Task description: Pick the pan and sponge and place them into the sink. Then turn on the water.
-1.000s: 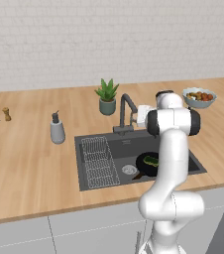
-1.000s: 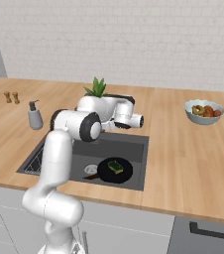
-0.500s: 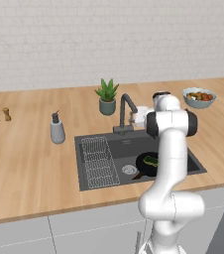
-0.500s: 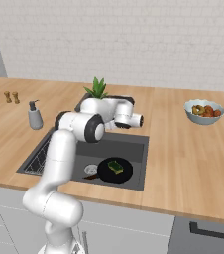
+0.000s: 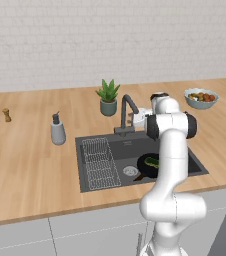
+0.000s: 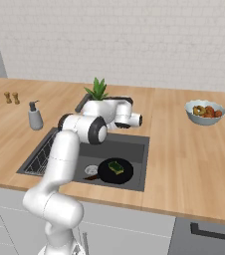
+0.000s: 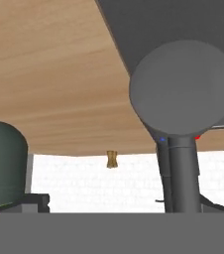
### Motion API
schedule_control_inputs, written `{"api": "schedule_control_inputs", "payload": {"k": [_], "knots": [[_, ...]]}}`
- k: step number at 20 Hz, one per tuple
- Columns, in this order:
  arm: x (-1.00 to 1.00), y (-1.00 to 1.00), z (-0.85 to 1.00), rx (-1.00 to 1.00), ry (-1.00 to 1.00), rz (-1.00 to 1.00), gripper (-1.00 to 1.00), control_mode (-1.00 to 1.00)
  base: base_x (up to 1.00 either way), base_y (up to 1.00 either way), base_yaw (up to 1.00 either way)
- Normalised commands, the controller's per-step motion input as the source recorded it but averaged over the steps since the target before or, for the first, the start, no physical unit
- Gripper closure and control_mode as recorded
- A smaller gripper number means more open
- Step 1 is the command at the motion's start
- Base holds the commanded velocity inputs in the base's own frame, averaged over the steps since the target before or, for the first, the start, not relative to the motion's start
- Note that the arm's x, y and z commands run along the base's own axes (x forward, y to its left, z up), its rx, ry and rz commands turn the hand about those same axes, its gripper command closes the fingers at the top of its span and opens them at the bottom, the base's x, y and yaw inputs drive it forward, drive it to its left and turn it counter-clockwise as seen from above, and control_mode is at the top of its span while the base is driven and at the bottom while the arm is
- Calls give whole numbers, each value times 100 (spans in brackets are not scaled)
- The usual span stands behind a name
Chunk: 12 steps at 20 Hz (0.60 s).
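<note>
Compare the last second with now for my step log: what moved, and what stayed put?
The arm's hand edged slightly along the back of the sink beside the faucet; the gripper is open and holds nothing, as before. Unchanged: the pan lies in the sink with the sponge on it, no water runs, and the soap dispenser, plant and bowl stayed put.

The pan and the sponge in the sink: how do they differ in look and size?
The pan is round, black and wide; the sponge is a small green-yellow block. The pan lies on the floor of the sink, while the sponge rests on the pan. Both are inside the sink, beside the drain.
</note>
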Motion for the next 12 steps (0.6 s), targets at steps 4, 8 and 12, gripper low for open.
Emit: {"api": "schedule_control_inputs", "payload": {"k": [4, 8, 12], "knots": [[0, 0, 0, 0, 0, 0, 100, -100, 0, 0, 0], [0, -2, 0, 2, 2, -6, 100, -100, 0, 0, 0], [0, -18, 0, 6, 4, -9, 100, -100, 0, 0, 0]]}}
